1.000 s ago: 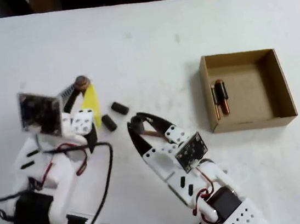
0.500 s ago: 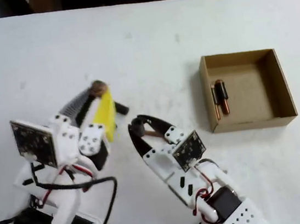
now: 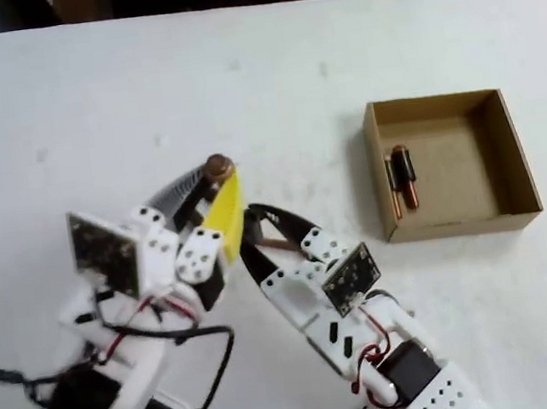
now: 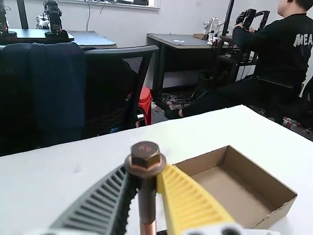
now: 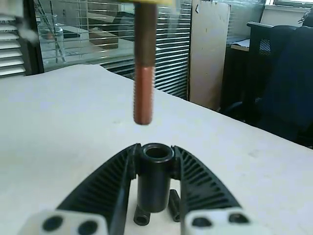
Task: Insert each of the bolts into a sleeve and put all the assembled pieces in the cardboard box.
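Slightly off-centre, left claw [image 3: 211, 176] holds bolt [image 5: 145, 63] above sleeve [image 5: 154, 188] in right claw [image 5: 155, 152].

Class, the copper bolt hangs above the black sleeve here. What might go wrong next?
The copper bolt hangs slightly off-centre over the black cylindrical sleeve in the right wrist view, so its tip may catch the rim.
The left gripper pinches the bolt just under its head; a knock could tilt it.
Two loose black sleeves lie near the right gripper and might be scattered.
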